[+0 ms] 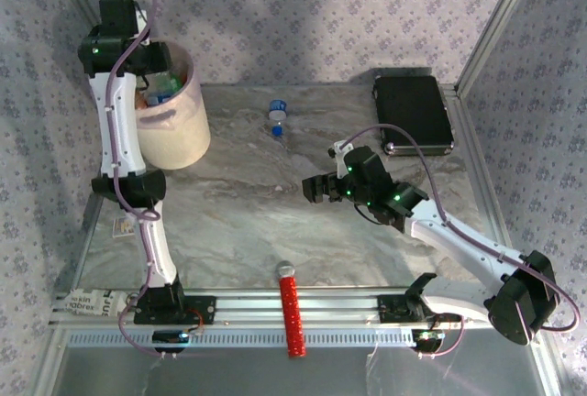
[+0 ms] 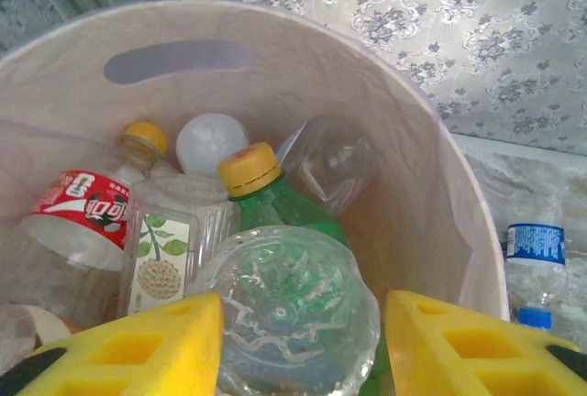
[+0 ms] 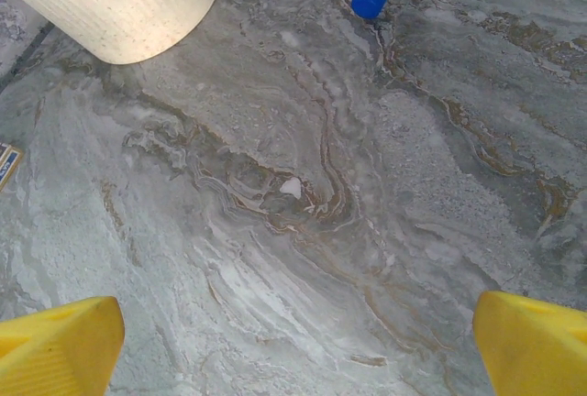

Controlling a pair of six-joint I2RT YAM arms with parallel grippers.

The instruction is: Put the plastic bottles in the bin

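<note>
My left gripper hangs over the mouth of the pale bin, its yellow fingers partly apart. Between them a clear bottle is held base-up above the pile; the left finger overlaps its edge. Under it lie a green bottle, a red-labelled bottle and others. One clear bottle with a blue label and cap lies on the table right of the bin. My right gripper hovers open over bare table, nothing between its fingers.
A flat black case sits at the back right. A red ribbed cylinder lies across the front rail between the arm bases. A small label card lies at the left edge. Patterned walls close in the back and sides.
</note>
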